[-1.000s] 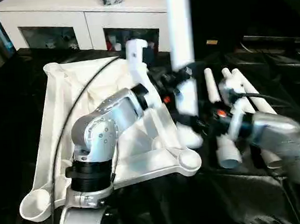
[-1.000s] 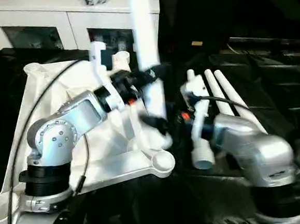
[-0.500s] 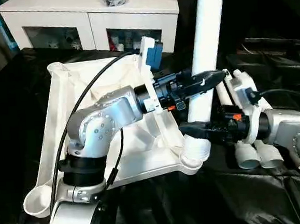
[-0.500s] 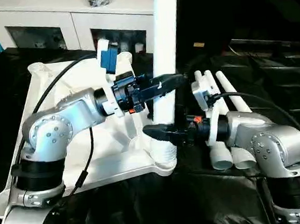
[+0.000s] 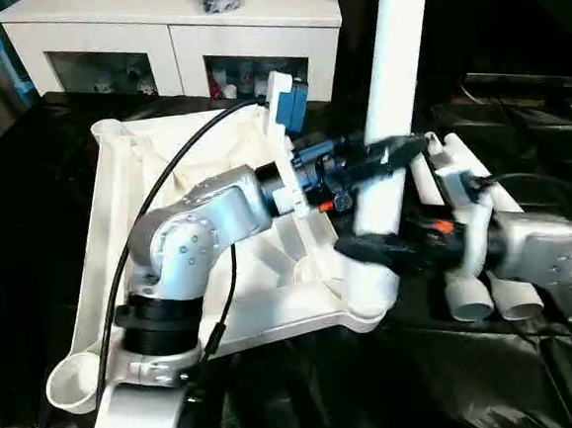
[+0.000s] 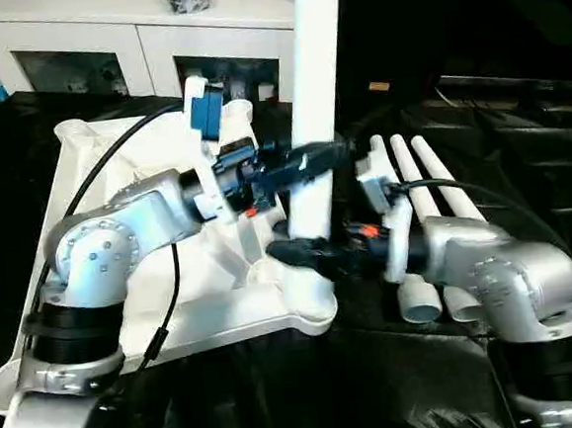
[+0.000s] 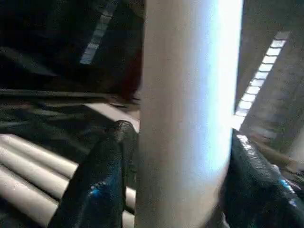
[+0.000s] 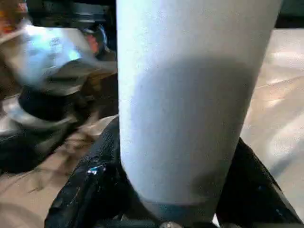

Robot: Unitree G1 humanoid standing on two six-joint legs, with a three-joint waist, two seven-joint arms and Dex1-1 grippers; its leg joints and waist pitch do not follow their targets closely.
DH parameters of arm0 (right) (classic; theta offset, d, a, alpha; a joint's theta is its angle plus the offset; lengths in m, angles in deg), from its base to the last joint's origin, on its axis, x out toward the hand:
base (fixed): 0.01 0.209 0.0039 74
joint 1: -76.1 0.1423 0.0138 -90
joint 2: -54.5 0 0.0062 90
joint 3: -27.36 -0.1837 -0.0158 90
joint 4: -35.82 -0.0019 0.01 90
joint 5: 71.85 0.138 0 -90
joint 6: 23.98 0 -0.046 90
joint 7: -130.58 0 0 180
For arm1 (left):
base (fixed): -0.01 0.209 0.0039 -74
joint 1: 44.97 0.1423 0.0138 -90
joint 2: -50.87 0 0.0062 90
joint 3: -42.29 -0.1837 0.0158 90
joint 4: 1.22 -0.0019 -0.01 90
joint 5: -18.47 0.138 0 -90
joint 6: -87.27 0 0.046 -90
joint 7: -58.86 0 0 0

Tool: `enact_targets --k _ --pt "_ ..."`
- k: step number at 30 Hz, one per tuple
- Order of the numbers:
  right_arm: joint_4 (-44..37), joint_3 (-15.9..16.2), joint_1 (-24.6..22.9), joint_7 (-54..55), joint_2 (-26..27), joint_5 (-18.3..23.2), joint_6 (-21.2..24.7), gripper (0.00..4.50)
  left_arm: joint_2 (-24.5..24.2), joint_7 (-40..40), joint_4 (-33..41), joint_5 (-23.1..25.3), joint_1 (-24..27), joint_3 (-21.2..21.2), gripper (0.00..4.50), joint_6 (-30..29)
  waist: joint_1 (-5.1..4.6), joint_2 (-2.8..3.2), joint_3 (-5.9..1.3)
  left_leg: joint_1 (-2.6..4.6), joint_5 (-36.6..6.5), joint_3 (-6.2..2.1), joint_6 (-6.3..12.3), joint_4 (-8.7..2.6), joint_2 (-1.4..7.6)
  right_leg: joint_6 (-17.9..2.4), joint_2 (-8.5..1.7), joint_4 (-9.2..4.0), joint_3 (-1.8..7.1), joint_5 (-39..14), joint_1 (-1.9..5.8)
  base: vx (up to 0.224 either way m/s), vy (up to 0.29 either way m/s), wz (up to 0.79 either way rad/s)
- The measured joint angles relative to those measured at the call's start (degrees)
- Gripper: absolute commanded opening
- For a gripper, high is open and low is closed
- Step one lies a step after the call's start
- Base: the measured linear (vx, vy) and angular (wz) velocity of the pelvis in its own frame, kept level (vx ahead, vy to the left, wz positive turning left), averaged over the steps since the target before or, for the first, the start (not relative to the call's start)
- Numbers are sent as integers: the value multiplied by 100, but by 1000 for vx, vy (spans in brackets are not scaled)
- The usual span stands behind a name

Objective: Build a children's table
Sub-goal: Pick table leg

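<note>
Both grippers, left and right, pinch the upright leg in the tabletop's near corner socket; spare legs lie just beside on black cloth.

A black-covered surface carries the upturned white table top and, beside the right gripper, loose tube legs.

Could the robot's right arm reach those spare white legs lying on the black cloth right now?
Probably not yet: the spare legs lie beside the right arm, unobstructed, but the right gripper is around the upright leg.
</note>
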Motion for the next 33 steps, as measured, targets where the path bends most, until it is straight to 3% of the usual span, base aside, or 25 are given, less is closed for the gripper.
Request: enact_targets --k 5,11,18,20,24,27,33 --pt "-40 16 -137 933 346 -425 -81 191 176 1227 111 836 -23 -213 298 202 -15 0 0 0 2 0 -4 -2 1 3 0 -1 0 2 -1 0 0 0" --pt "-272 26 -149 1481 618 -622 -129 191 614 2101 217 1062 -4 -66 261 341 -16 1 0 0 3 0 -6 -7 1 4 0 -4 0 2 -2 0 0 0" --pt "-367 108 -202 1652 637 -753 -316 191 755 2144 247 977 79 32 204 449 -15 1 0 0 3 0 -6 -6 1 6 0 -7 1 4 -1 0 0 0" --pt "-371 108 -202 1652 640 -750 -315 247 746 2122 247 943 83 46 192 442 -20 1 0 0 4 0 -8 -7 1 9 0 -7 1 5 -2 0 0 0" --pt "-382 90 -200 1496 594 -644 -311 281 611 1987 235 855 84 80 187 391 -20 1 0 0 4 0 -8 -8 1 10 1 -7 1 6 -2 0 0 0" --pt "-381 71 -199 1088 268 -434 -265 309 383 1534 220 742 86 62 185 326 -4 -1 1 -1 3 0 -7 -7 1 11 0 -11 1 6 -1 0 0 0" --pt "-272 60 -196 23 -338 -85 -71 312 -108 383 222 395 84 -185 185 124 -3 -2 1 -1 4 1 -7 -7 1 11 0 -9 1 7 -2 0 0 0"
